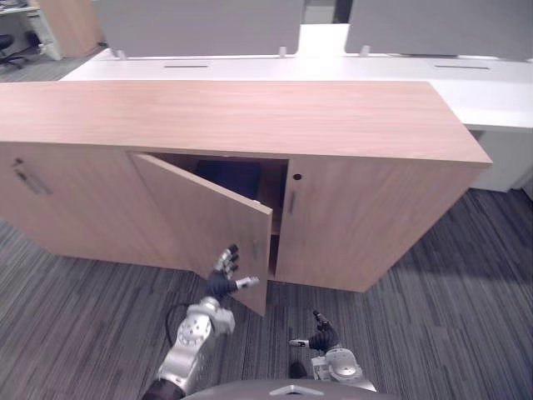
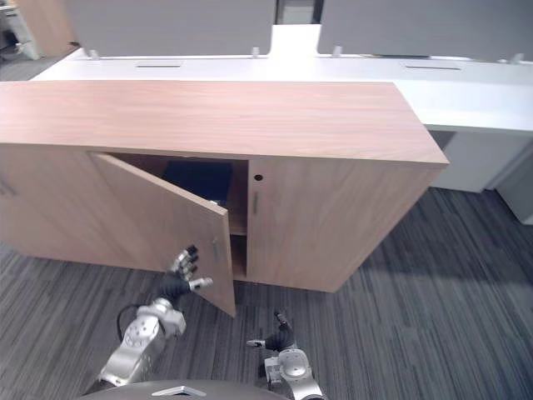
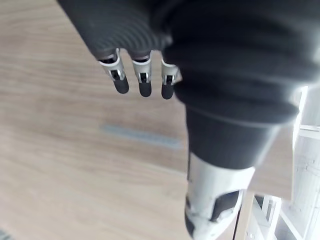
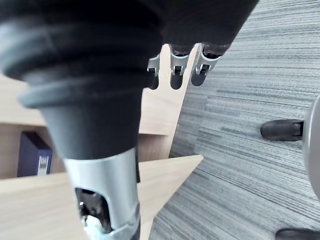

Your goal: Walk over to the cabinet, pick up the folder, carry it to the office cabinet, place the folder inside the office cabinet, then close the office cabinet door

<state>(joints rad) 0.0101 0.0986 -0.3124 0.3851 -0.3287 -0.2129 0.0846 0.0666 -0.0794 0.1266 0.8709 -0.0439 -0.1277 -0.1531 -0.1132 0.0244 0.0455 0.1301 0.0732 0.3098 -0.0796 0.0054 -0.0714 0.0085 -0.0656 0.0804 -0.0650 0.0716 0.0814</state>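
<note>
Grey striped carpet [image 1: 433, 333] runs under a long, low wood-veneer office cabinet [image 1: 250, 117], whose hinged wooden door [image 1: 200, 217] stands half open. A dark blue folder [image 4: 32, 155] lies flat inside that compartment, so probably only the closing is left. The left hand [image 1: 223, 271], fingers straight, is in front of the door's outer face, near the handle, placed to push. The right hand [image 1: 321, 337] hangs relaxed and empty.

Matt, smooth light wood grain on the office cabinet [image 1: 250, 117] and its door [image 1: 196, 221]. Slim grey handle [image 3: 142, 136], perhaps brushed metal. Rough, striped grey pile on the carpet [image 1: 433, 317]. Smooth white desk [image 1: 491, 96]. Dark blue folder [image 4: 31, 150], faintly glossy.
</note>
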